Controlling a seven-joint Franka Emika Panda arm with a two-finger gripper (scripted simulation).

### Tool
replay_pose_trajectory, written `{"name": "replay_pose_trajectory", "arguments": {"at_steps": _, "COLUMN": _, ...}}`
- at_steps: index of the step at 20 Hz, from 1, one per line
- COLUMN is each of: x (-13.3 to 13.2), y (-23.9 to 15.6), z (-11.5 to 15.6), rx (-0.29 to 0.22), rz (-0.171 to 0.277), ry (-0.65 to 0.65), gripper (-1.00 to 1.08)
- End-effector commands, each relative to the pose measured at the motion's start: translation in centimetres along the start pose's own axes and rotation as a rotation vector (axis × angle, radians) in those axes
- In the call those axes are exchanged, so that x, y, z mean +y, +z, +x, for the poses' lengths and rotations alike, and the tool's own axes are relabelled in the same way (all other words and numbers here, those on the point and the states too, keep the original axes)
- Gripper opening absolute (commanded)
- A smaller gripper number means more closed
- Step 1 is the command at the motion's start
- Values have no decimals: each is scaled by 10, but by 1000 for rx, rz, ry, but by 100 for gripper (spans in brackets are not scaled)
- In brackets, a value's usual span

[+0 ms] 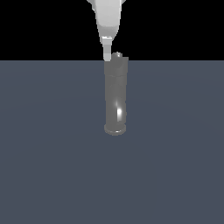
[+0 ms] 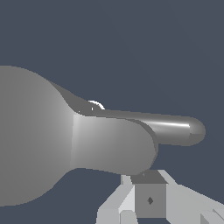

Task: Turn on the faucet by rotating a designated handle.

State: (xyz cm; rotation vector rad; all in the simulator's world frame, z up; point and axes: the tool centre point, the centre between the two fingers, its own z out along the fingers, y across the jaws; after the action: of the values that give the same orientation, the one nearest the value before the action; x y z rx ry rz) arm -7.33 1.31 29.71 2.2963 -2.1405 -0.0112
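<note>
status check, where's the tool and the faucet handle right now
Tool down beside the faucet top, exterior view's left side; open or shut unclear. Handle close in wrist view, contact not confirmed. Nothing seen blocking.

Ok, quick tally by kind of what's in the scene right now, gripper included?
Faucet: 1
Handle on the faucet's cap: 1
Gripper: 1
Total: 3
</note>
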Motion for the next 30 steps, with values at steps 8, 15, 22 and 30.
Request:
{"name": "replay_pose_trajectory", "arguments": {"at_steps": 8, "x": -15, "y": 0, "z": 59, "rx": 2, "rz": 6, "ry": 55, "gripper": -100}}
{"name": "replay_pose_trajectory", "arguments": {"at_steps": 15, "x": -23, "y": -1, "z": 89, "rx": 3, "rz": 7, "ry": 75, "gripper": -100}}
{"name": "replay_pose_trajectory", "arguments": {"at_steps": 22, "x": -31, "y": 0, "z": 57, "rx": -13, "rz": -6, "ry": 11, "gripper": -100}}
{"name": "replay_pose_trajectory", "arguments": {"at_steps": 30, "x": -49, "y": 0, "z": 74, "rx": -8, "rz": -2, "ry": 31, "gripper": -100}}
